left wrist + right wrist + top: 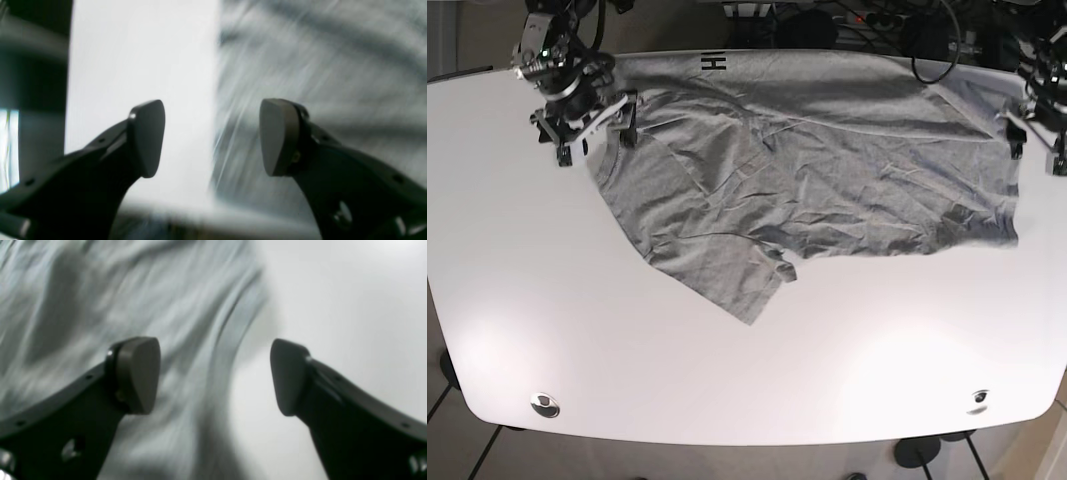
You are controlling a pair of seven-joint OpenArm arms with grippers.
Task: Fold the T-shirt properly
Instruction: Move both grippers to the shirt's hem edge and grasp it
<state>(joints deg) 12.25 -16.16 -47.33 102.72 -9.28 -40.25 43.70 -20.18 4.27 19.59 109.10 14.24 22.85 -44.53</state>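
Note:
A grey T-shirt [827, 170] lies wrinkled and spread across the far half of the white table [747, 380], with one sleeve [747, 280] pointing toward the front. My right gripper [595, 142] is open and empty over the shirt's left edge. In the blurred right wrist view the gripper [213, 375] straddles the border between the shirt [133, 290] and the table [350, 306]. My left gripper [1035, 150] is open and empty at the shirt's right edge. In the blurred left wrist view it [213, 136] hangs over the edge of the shirt [317, 66] and the table [143, 50].
Cables and dark equipment [877, 25] lie behind the table's far edge. Two small round fittings [545, 404] [978, 398] sit near the front corners. The table's rounded front edge runs along the bottom of the base view.

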